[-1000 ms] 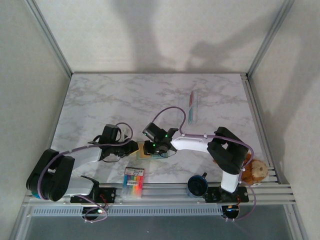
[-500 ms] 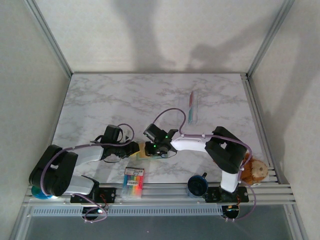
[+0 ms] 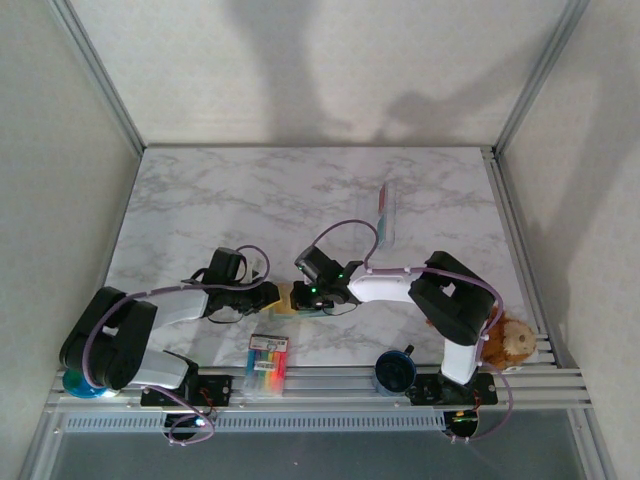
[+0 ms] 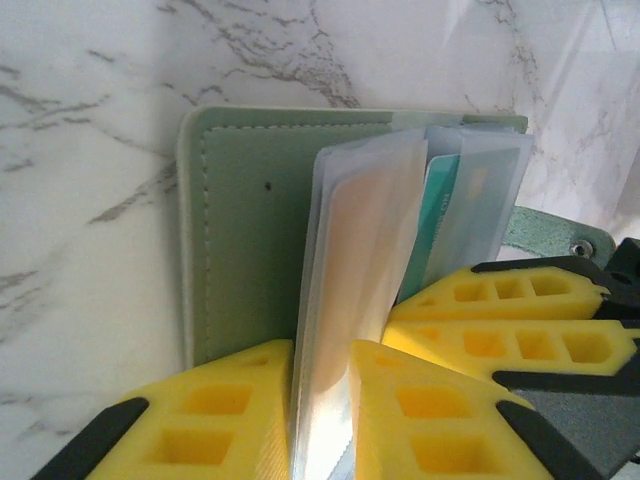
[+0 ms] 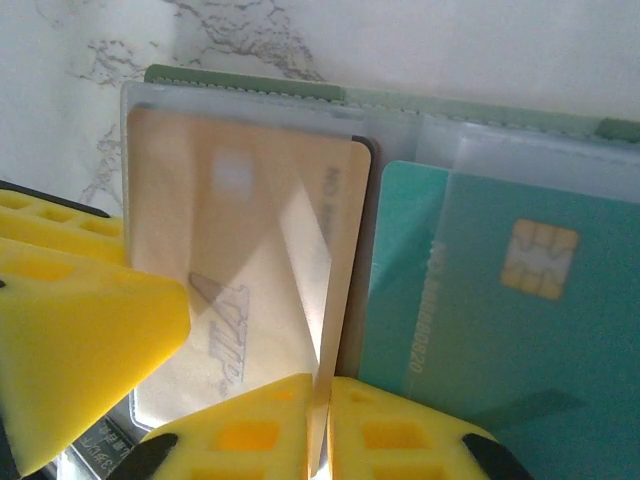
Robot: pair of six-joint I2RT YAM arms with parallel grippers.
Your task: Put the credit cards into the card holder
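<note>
My right tool [image 5: 320, 405] crept right this last second, pinching the tan-gold card [image 5: 250, 260] in the card holder [image 4: 250, 220] sleeve. Left tool [image 4: 322, 365] is open around that sleeve, near table [image 3: 250, 200] front. Teal card [image 5: 450, 300] looks seated, so probably two in.

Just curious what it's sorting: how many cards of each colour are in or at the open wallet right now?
Tan-gold card: 1
Teal card: 1
Total: 2 cards at the wallet
</note>
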